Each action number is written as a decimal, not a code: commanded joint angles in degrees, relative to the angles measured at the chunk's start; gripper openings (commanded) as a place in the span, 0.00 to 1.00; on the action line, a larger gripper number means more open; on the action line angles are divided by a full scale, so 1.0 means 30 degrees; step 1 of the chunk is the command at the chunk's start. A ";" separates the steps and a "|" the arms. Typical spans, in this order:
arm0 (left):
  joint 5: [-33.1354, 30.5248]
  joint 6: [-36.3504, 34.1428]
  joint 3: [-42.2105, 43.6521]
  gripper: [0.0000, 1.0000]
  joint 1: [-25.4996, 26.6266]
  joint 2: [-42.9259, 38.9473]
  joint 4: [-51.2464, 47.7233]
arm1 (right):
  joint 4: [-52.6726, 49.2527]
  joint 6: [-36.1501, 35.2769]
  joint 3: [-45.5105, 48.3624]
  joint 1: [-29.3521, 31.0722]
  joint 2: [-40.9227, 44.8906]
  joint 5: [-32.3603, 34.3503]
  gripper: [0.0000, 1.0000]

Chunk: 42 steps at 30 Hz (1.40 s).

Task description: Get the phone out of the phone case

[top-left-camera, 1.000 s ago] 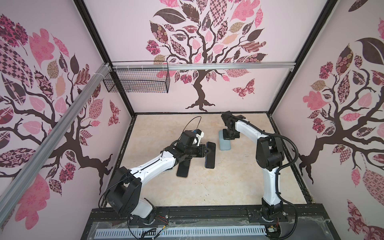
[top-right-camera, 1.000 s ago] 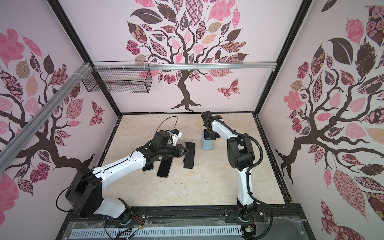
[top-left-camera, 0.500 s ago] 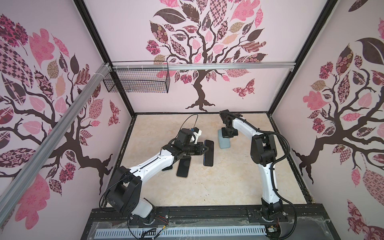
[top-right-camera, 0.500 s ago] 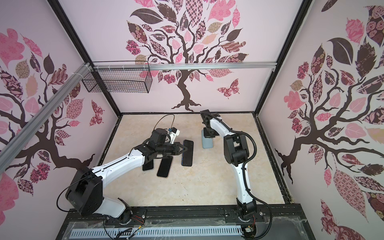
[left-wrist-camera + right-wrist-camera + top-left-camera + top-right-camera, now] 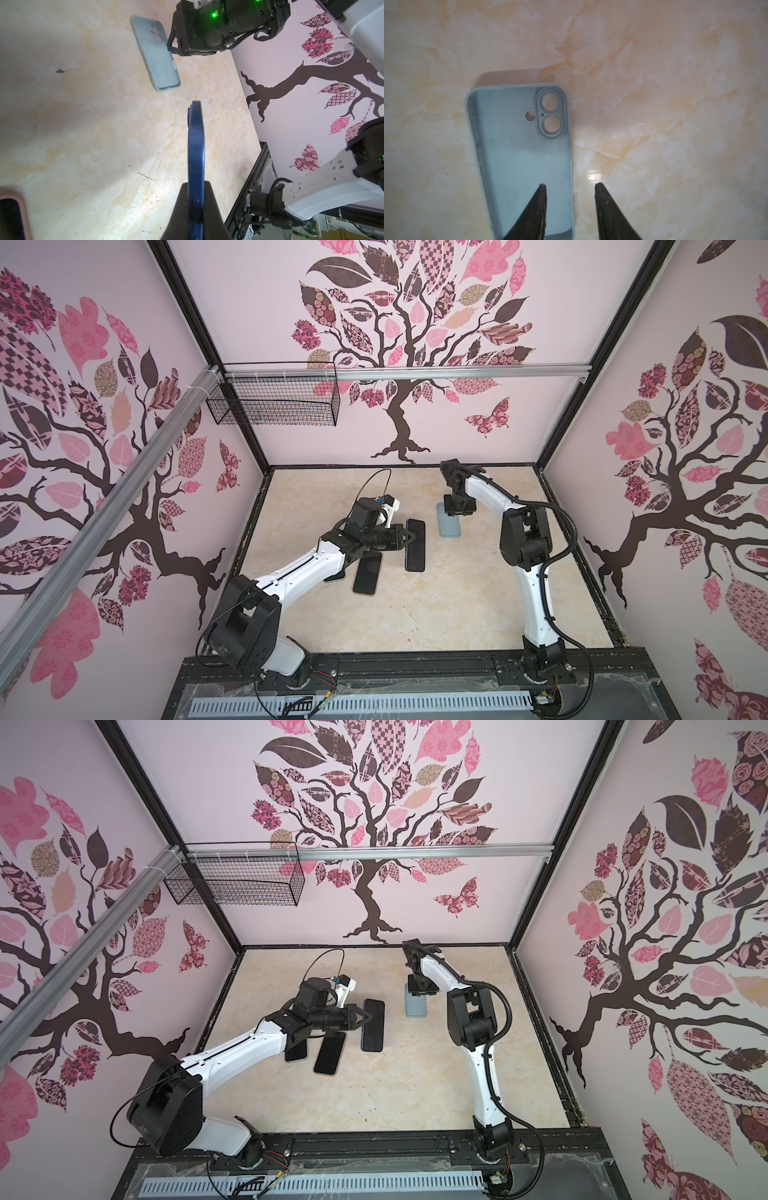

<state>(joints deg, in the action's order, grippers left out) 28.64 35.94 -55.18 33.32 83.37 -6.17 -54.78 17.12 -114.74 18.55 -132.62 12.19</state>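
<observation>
My left gripper (image 5: 405, 537) (image 5: 360, 1020) (image 5: 196, 197) is shut on the long edge of a dark blue phone (image 5: 415, 545) (image 5: 372, 1025) (image 5: 196, 145), which is out of its case and held level, screen up, over the middle of the table. The light blue phone case (image 5: 450, 526) (image 5: 416, 1006) (image 5: 158, 56) (image 5: 521, 155) lies empty on the table, inside facing up, to the right of the phone. My right gripper (image 5: 457, 510) (image 5: 422, 992) (image 5: 570, 185) hovers open over the case's far end. One finger is above its inside and the other above the table.
A black phone (image 5: 368, 578) (image 5: 329, 1052) lies on the table under my left arm, with another dark phone (image 5: 296, 1050) partly hidden beside it. A pink-cased phone (image 5: 12, 216) shows in the left wrist view. A wire basket (image 5: 274, 400) hangs at the back left wall.
My right gripper has opened and let go of the phone case, which now lies flat. My left gripper has kept its hold on the phone, shifting slightly left.
</observation>
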 commanded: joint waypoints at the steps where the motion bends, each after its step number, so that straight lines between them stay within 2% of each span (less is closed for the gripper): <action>1: 0.0410 0.0571 0.0733 0.00 -0.0189 -0.1059 0.1724 | 0.0017 0.0480 0.0317 -0.0089 0.2165 -0.0006 0.50; 7: 0.0630 0.2173 0.1987 0.00 0.0059 -0.1204 0.4603 | 0.3935 0.1754 0.7277 -0.0088 0.8621 -0.1498 0.59; 11: 0.0353 0.2533 0.1626 0.00 0.1002 0.0400 0.5587 | 0.5789 0.2577 1.1519 -0.0113 1.2276 -0.1698 0.61; 15: -0.0443 0.3368 0.0616 0.00 0.2009 0.2480 0.6367 | 0.6030 0.3099 1.4183 -0.0844 1.4303 -0.1872 0.65; 19: -0.0904 0.5306 -0.0110 0.00 0.2208 0.4458 0.7853 | 0.7321 0.3524 1.7057 -0.3666 1.5575 -0.5430 0.64; 22: -0.0905 0.6299 -0.0774 0.00 0.2334 0.5768 0.8407 | 1.0012 0.4359 2.0168 -0.6664 1.6868 -0.9788 0.65; 24: -0.0907 0.6922 -0.1100 0.00 0.2461 0.6465 0.8693 | 1.1278 0.4857 2.1648 -0.8099 1.7223 -1.2147 0.58; 30: -0.0759 0.7988 -0.1758 0.00 0.2974 0.8053 0.9312 | 1.1085 0.4190 2.1944 -0.8380 1.6206 -1.4597 0.40; 38: -0.0849 0.9117 -0.3023 0.00 0.3625 1.0051 1.0031 | 1.1643 0.3187 2.2481 -0.8350 1.4426 -1.5452 0.19; 42: -0.0807 0.9558 -0.3585 0.00 0.3769 1.0890 1.0245 | 1.2351 0.3332 2.2660 -0.8136 1.3674 -1.6154 0.13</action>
<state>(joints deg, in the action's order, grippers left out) 25.76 62.78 -63.13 44.31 115.31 20.75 -18.94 27.83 -46.98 -6.63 -89.82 -33.58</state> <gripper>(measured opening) 0.092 0.132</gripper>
